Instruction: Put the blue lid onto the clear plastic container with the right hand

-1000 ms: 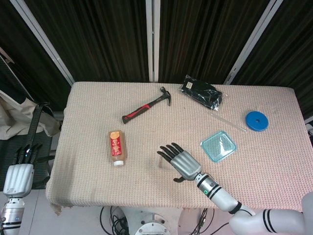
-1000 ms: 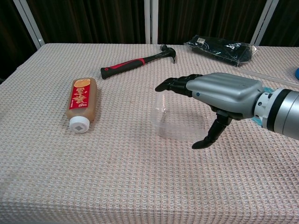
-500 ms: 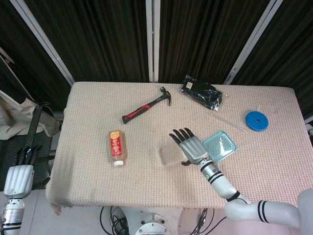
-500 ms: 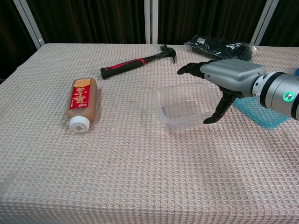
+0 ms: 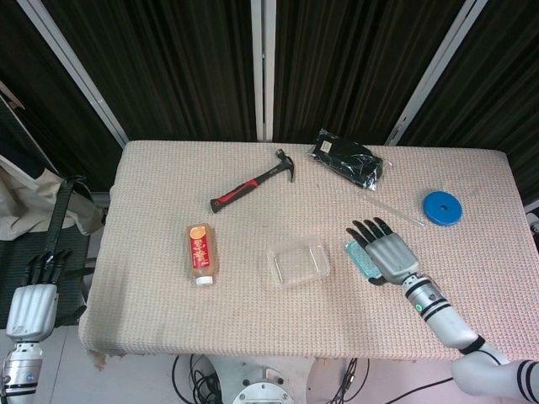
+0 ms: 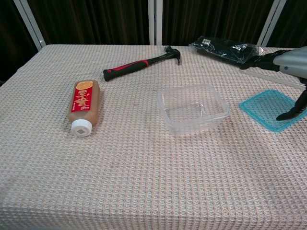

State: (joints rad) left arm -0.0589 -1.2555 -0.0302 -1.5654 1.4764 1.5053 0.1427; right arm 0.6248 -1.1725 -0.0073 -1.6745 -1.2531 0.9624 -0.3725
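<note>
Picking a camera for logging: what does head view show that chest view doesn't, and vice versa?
Head view only: the left hand hanging beside the table, and the blue disc. Chest view only: the blue lid almost fully exposed, with the thumb tip over it; head view hides most of it. Both: the right hand, clear container, bottle, hammer, black bag.

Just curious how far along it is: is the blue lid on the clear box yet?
No, the blue lid lies flat on the table beside the clear container.

Even bright overhead light, soft faint shadows, sharp focus, dark bkgd, slight wide-angle edge distortion
</note>
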